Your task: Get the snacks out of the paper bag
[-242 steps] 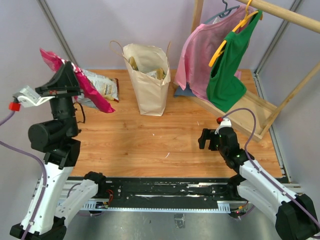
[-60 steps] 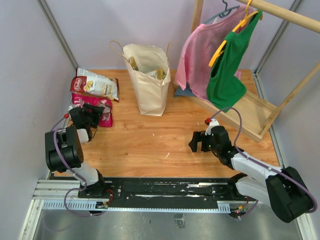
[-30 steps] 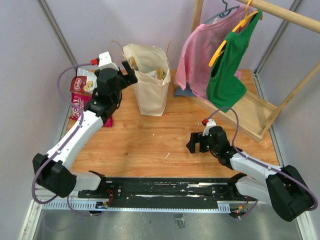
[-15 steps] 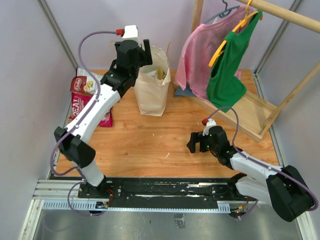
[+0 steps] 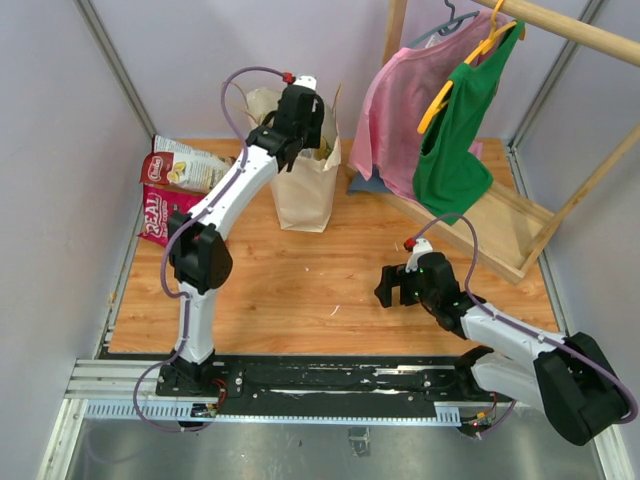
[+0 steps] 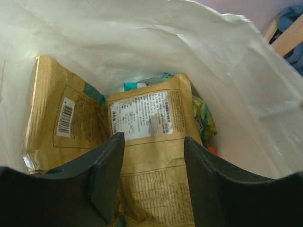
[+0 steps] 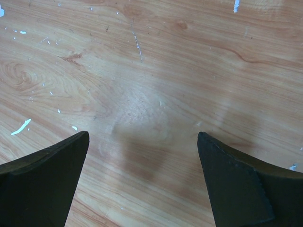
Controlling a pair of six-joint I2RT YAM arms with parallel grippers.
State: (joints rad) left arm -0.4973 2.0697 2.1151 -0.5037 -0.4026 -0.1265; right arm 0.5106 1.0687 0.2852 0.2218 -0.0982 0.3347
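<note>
left claw (image 6: 152,140) apart in paper bag (image 6: 142,38) | right claw (image 7: 142,135) wide | wood table (image 7: 156,56), lilac walls (image 5: 150,60)

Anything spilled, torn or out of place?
Nothing stands out. The paper bag stands upright, the red-white packet and the red packet lie flat to its left, and the left gripper is inside the bag over a tan packet.

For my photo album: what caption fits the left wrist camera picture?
Left claw inside the paper bag, fingers either side of a tan packet.

Lab booth: panel walls (image 5: 50,120), base rail (image 5: 330,385)
</note>
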